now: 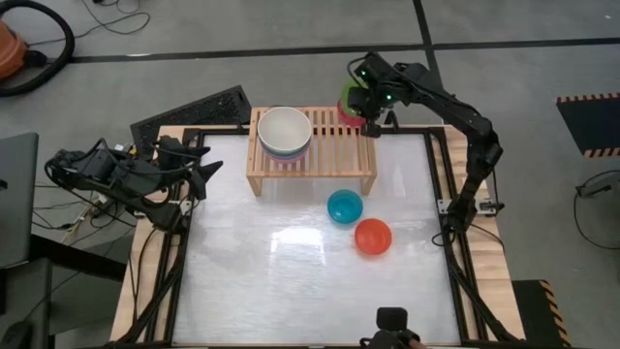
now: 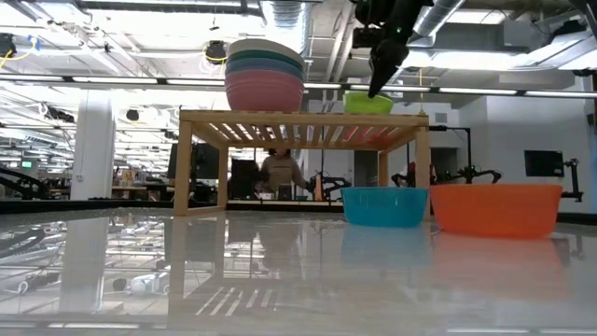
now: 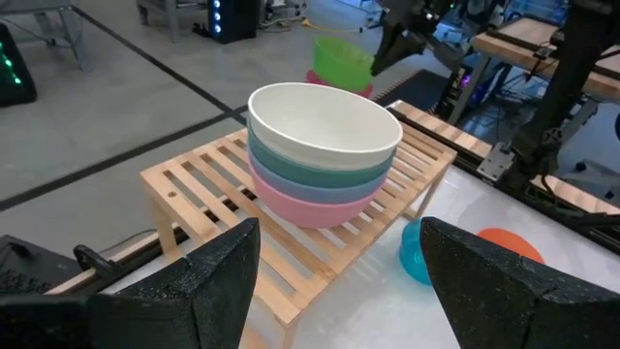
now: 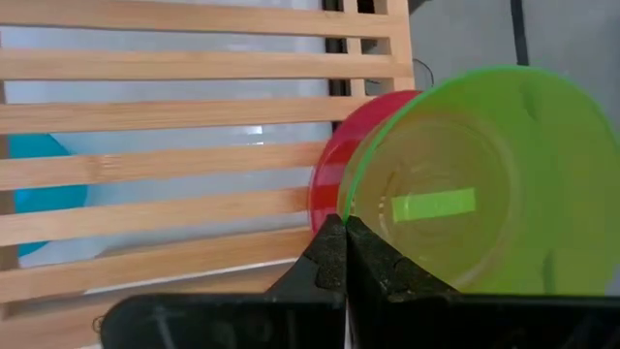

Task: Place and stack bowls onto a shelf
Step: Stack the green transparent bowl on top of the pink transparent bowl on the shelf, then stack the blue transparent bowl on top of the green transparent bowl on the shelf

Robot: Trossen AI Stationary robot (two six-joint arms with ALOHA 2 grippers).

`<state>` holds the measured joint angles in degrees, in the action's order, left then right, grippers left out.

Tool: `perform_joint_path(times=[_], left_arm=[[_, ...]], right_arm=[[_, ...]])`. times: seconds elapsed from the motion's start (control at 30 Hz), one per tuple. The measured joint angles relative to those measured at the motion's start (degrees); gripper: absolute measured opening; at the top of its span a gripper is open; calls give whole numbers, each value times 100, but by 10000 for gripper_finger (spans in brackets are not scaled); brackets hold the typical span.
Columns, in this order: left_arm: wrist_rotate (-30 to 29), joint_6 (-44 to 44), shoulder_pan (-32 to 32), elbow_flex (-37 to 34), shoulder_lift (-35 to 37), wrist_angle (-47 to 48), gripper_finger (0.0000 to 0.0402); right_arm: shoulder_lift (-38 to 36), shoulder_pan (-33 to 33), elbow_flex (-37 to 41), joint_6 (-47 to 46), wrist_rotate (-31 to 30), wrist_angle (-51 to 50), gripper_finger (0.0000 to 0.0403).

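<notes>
The light-wood shelf point(image 1: 320, 160) stands at the table's far side. On its left half sits a stack of larger bowls point(image 1: 285, 134), cream-white on top, then teal, blue-grey and pink point(image 3: 320, 199) on the slats. My right gripper point(image 4: 344, 228) is over the shelf's far right corner, shut on the olive-green bowl point(image 4: 475, 184). That bowl is above a magenta small bowl point(image 4: 334, 179) resting on the slats; whether the two touch I cannot tell. The cyan bowl point(image 1: 344, 206) and orange-red bowl point(image 1: 373, 236) sit on the table. My left gripper point(image 3: 339, 281) waits open at the table's left edge. My right gripper pinches the olive-green bowl's rim point(image 4: 351, 194) on the side nearest the magenta bowl, the wall running between the two shut fingers. The fingers come from above, pointing down. The bowl is open side up and slightly tilted, its base over the shelf's far right corner.
A black slatted panel point(image 1: 194, 111) lies off the table's far left corner. The right half of the shelf's slats point(image 1: 339, 155) holds the magenta small bowl. A black frame point(image 1: 441, 223) runs along the table's edges. A person point(image 2: 280, 168) sits in the room behind the shelf.
</notes>
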<state>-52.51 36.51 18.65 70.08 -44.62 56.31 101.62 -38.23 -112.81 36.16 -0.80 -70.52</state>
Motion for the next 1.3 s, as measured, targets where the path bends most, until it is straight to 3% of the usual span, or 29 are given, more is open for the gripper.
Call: perform_joint_path(times=[0.43, 0.67, 0.9, 1.07, 1.3], left_arm=[[0, -15, 0, 0, 0, 0, 268], [-5, -26, 0, 0, 0, 2, 268], [-33, -26, 0, 0, 2, 112, 268], [-35, -26, 0, 0, 2, 125, 268], [84, -30, 0, 0, 2, 125, 268]], right_arm=[[113, -124, 2, -4, 246, -74, 17], [156, -111, 2, -11, 204, -13, 61], [157, -117, -20, -14, 166, -27, 70], [160, 40, -699, -261, 105, -218, 85], [138, 750, -2208, -1450, 187, -1291, 146]])
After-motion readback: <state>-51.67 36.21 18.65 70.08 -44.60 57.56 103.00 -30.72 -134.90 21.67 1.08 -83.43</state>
